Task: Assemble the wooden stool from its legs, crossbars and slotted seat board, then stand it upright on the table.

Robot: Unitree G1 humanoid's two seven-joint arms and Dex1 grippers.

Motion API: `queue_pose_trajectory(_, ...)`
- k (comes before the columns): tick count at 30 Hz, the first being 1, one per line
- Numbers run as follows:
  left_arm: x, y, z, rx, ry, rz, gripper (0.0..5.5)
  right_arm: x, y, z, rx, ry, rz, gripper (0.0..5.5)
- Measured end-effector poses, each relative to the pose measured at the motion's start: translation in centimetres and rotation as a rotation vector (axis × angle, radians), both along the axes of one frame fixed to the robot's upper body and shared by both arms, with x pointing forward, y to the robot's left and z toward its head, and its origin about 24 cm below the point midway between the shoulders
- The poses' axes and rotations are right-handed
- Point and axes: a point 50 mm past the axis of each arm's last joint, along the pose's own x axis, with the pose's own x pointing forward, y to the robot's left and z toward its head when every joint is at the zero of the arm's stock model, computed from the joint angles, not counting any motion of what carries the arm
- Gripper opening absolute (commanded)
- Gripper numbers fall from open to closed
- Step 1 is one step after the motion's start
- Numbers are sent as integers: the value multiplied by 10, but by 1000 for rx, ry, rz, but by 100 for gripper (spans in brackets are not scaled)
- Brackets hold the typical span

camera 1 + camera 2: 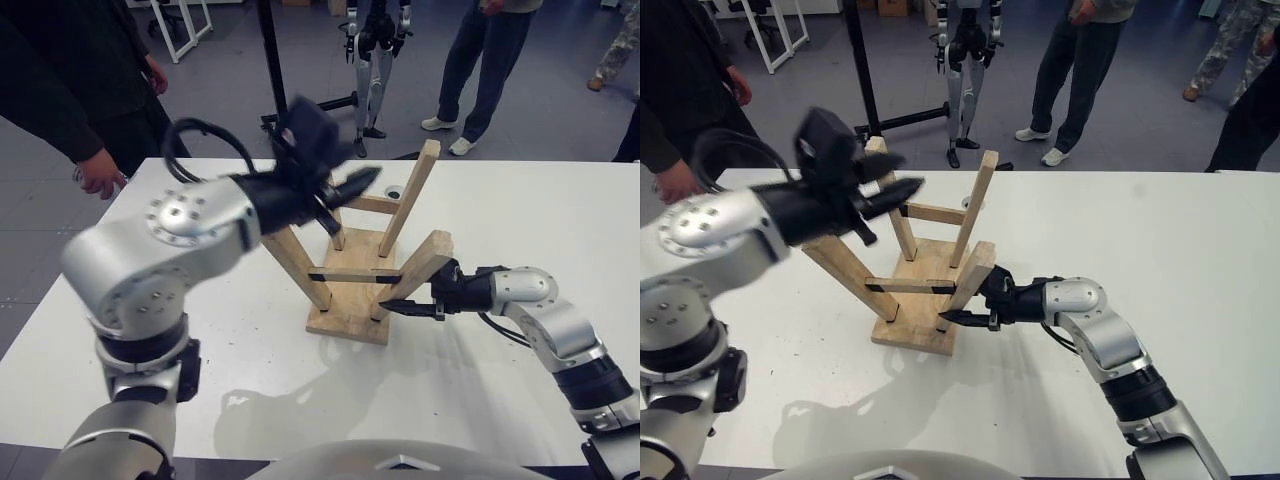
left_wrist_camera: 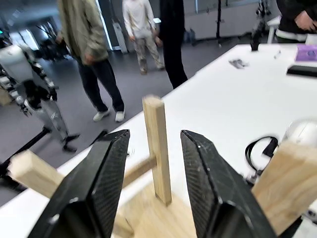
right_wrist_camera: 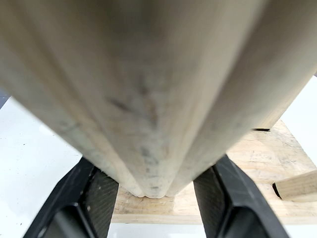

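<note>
Stool (image 1: 352,262) sits upside down near the middle of the bench (image 1: 520,200), with its seat board (image 1: 345,322) flat on the surface and the four legs pointing up and splaying outward. The crossbars (image 1: 352,275) already bridge the legs, so by the look of it assembly is nearly finished and the turn upright is not yet done.

The coming move depends on the far right leg (image 1: 412,190). Its long axis runs steeply up and leans away from the seat. It lies just ahead of the left gripper (image 1: 910,172), in line with the gap between the spread left fingers (image 2: 101,178), which have hold of nothing. They hover above the stool at about the height of the leg tops, pointing across towards the robot's right.

The right gripper (image 1: 392,302) comes in low from the right. Its fingers (image 3: 96,196) are closed on either side of the near right leg (image 1: 422,262), close to where it meets the seat. That arm looks to be steadying the frame, so the left arm is the freer one to take the far leg.

The near left leg (image 1: 297,262) stands under the left forearm and could be knocked if that arm drops. A small round port (image 1: 392,189) in the bench lies just behind the stool.
</note>
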Motion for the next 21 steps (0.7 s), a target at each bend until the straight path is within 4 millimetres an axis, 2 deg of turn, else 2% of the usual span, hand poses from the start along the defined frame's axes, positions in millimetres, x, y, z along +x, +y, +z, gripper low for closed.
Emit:
queue_pose_trajectory(4, -5, -9, -24, 126, 83, 69, 191, 0, 0, 0, 0, 0, 0, 202)
queue_pose_trajectory(8, -21, -24, -50, 179, 155, 17, 191, 0, 0, 0, 0, 0, -1, 202)
queue_pose_trajectory(11, -13, -35, -29, 19, 26, 62, 191, 0, 0, 0, 0, 0, -1, 202)
queue_pose_trajectory(13, 1, -29, 17, -205, -209, 202, 191, 0, 0, 0, 0, 1, 0, 202)
queue_pose_trajectory(14, 3, -26, 25, -248, -263, 233, 191, 0, 0, 0, 0, 1, 0, 202)
queue_pose_trajectory(16, 4, -25, 27, -252, -284, 254, 191, 0, 0, 0, 0, 1, -1, 202)
queue_pose_trajectory(17, 3, -27, 20, -190, -276, 239, 191, 0, 0, 0, 0, 1, -1, 202)
queue_pose_trajectory(18, 1, -31, -1, -42, -226, 182, 191, -1, 0, 0, 2, 1, -1, 202)
queue_pose_trajectory(20, -14, -36, -56, 266, -37, 10, 191, -1, -1, 0, 6, 2, -3, 202)
queue_pose_trajectory(21, -18, -37, -70, 325, -3, -14, 191, -2, -1, 0, 6, 2, -4, 202)
